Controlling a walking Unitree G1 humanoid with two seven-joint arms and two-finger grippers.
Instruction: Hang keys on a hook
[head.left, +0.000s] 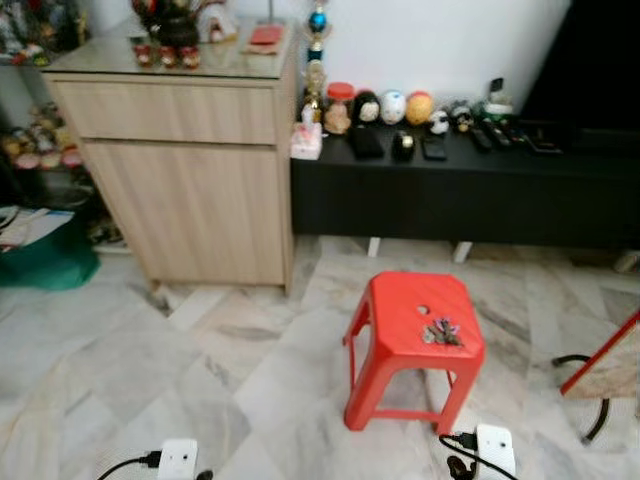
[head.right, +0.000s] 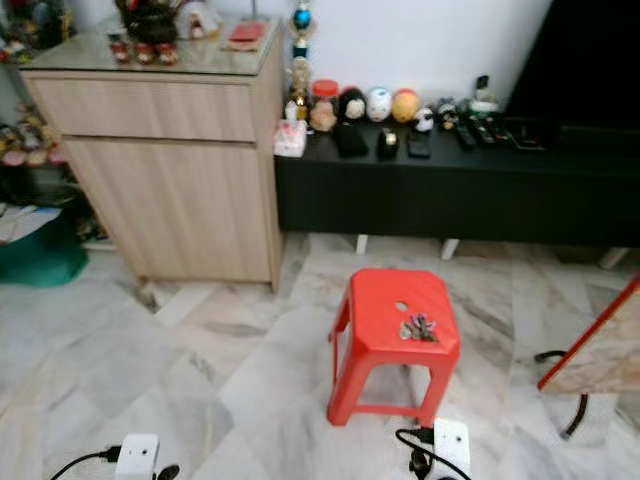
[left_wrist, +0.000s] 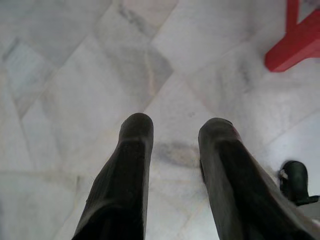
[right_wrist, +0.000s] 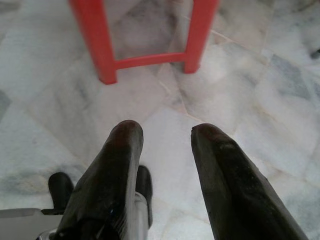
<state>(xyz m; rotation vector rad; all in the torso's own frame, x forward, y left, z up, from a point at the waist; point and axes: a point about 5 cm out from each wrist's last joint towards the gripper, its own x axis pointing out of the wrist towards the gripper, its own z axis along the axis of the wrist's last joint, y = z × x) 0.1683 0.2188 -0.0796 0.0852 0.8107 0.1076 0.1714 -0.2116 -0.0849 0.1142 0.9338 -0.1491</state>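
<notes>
Both end effectors hang low over the marble floor (head.left: 200, 380), the left end effector (left_wrist: 175, 145) and the right end effector (right_wrist: 160, 145) each with fingers parted and nothing between them. A small bunch of keys (head.left: 442, 332) lies on the red stool (head.left: 395, 310), just to the front right of its centre hole. The step in hand is probably the pickup: come closer, lower the right arm from above and close on the bunch squarely. No hook can be made out. The white boxes (head.left: 495, 448) and black cables seen by the stool's legs are parts of the robot's own arms. A wooden cabinet (head.left: 190, 170) and a black low worktop (head.left: 450, 190) with figurines stand behind.
</notes>
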